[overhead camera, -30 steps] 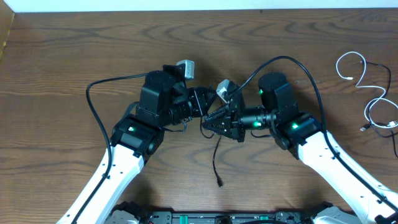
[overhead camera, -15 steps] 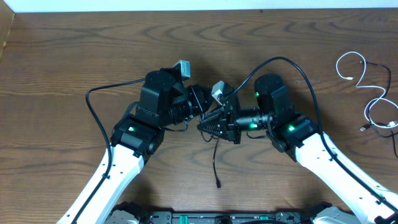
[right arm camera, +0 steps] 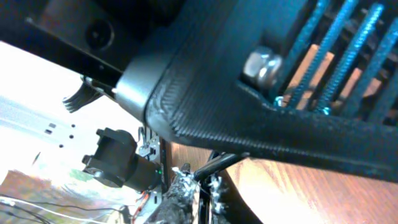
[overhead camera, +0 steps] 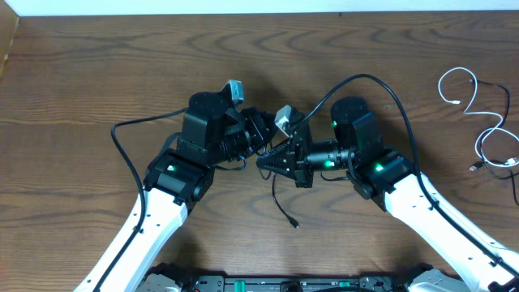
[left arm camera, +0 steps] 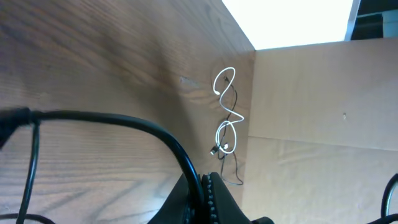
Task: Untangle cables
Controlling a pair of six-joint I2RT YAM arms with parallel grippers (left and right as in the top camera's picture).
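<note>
The left end effector [left arm camera: 203,185] and right end effector [right arm camera: 191,190] each clenched the black cable [overhead camera: 274,195]. Its loose tail ran toward the robot, with the plug angled rightward.

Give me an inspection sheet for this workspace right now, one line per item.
Surface: wooden table, brown grain.
Job's things: black cable runs from the grippers, one end loose; white cable lies looped at far right, thin black cable alongside it.
Clutter: nothing seen.
Grippers: left gripper shut on black cable; right gripper shut, seemingly on the same cable.
Cables: thick arm wires arc beside both arms.
Surroundings: cardboard wall beyond the table edge.
</note>
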